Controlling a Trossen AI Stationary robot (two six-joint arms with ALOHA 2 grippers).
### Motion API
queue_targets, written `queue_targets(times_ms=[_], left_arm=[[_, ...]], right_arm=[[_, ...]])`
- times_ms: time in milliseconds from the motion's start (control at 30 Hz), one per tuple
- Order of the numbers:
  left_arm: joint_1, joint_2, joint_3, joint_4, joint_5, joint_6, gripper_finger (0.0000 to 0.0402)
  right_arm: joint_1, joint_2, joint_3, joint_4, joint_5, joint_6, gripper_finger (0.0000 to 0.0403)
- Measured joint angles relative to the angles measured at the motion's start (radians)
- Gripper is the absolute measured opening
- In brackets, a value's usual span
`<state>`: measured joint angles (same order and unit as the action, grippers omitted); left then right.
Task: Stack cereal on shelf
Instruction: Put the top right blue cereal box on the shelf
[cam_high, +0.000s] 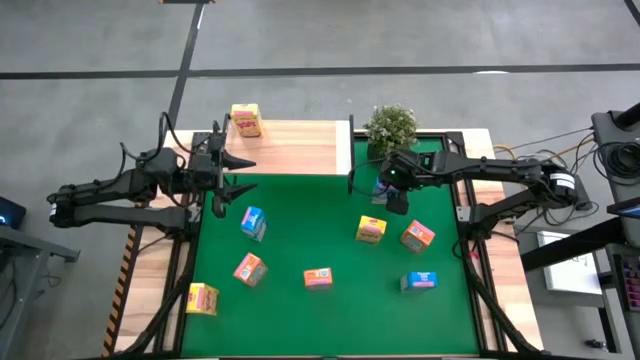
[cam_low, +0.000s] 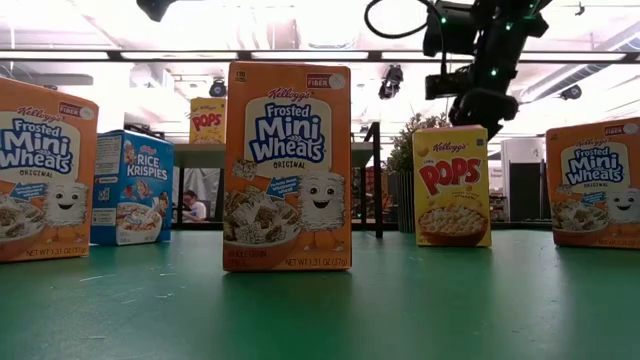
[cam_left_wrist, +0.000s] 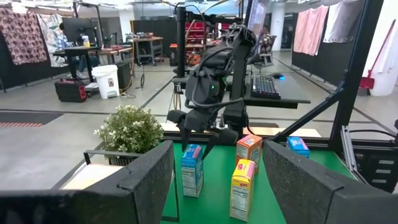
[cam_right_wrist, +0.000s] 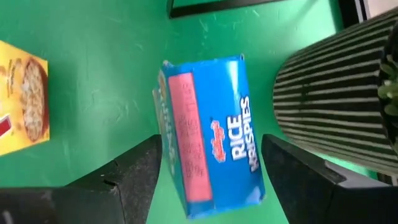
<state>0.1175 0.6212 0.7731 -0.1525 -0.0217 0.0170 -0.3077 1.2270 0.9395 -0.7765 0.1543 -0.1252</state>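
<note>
Several small cereal boxes stand on the green mat (cam_high: 300, 205). One yellow box (cam_high: 245, 120) stands on the light-wood shelf (cam_high: 300, 150) at the far edge. My right gripper (cam_right_wrist: 211, 180) slants down, open, over a blue Rice Krispies box (cam_right_wrist: 211, 137) beside the plant pot. Its fingers stand on either side of the box's top without touching it. From the left wrist view the same box (cam_left_wrist: 192, 168) stands upright under that gripper (cam_left_wrist: 205, 140). My left gripper (cam_high: 235, 175) waits open and level at the mat's far left corner.
A potted plant (cam_high: 391, 125) in a striped pot (cam_right_wrist: 336, 106) stands close beside the blue box. A yellow box (cam_high: 370, 229) and an orange one (cam_high: 417, 235) stand just in front of it. Other boxes (cam_high: 253, 222) (cam_high: 318, 278) (cam_high: 419, 281) dot the mat.
</note>
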Motion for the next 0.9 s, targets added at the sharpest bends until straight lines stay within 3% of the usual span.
queue_targets(times_ms=[567,733,900], left_arm=[[0.000,0.001,0.000,0.011,-0.003,0.020,0.0231],[0.000,0.001,0.000,0.010,-0.003,0.023,0.0231],[0.000,0.001,0.000,0.009,-0.003,0.024,0.0231]], right_arm=[[-0.009,-0.003,0.017,0.012,-0.060,0.020,0.0138],[-0.009,-0.005,0.036,-0.015,-0.061,0.033,0.0126],[-0.009,-0.006,0.174,-0.159,-0.061,0.082,0.0128]])
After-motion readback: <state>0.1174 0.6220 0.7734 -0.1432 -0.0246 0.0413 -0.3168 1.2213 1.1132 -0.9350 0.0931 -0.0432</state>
